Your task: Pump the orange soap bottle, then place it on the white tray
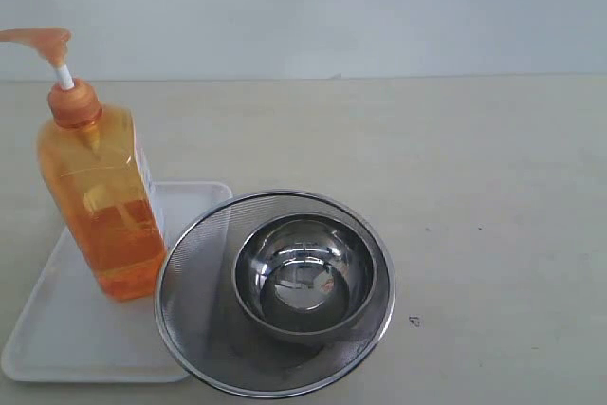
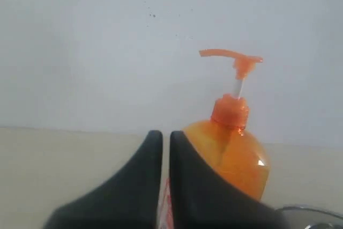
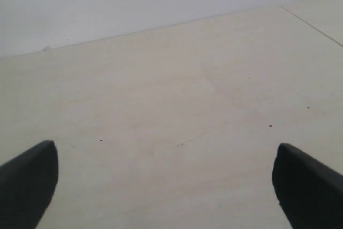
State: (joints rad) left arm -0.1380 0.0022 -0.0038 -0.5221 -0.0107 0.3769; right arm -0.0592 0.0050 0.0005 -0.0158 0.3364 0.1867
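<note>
Left hand (image 2: 165, 135): nearly closed, only a thin slit between the two dark fingers, nothing in it. Right hand (image 3: 164, 149): spread wide, empty, facing bare counter (image 3: 177, 95). Neither visible from the outside camera.

Orange soap bottle (image 1: 102, 204): upright on the white tray (image 1: 57, 329), base inside the low rim, toward the side nearest the strainer (image 1: 190, 315). Long axis vertical. Pump head (image 1: 40, 40) up on its white stem, raised by the look of it, spout pointing away from the strainer. Strainer overlapping the tray's right edge, just beside the bottle, steel bowl (image 1: 303, 277) sitting in it.

From the left wrist camera: bottle ahead of the fingers and off to one side, near but apart, pump head higher than the fingertips. From the right wrist camera: no bottle at all. Judged nearer and better placed: left hand.

Placing apparently done, given bottle on tray; no telling whether pumped. If a press is due: come over the pump head, then straight down along the stem onto its flat top; closed fingers suited to that. Risk: a push off the axis, tall bottle tipping toward the strainer.
</note>
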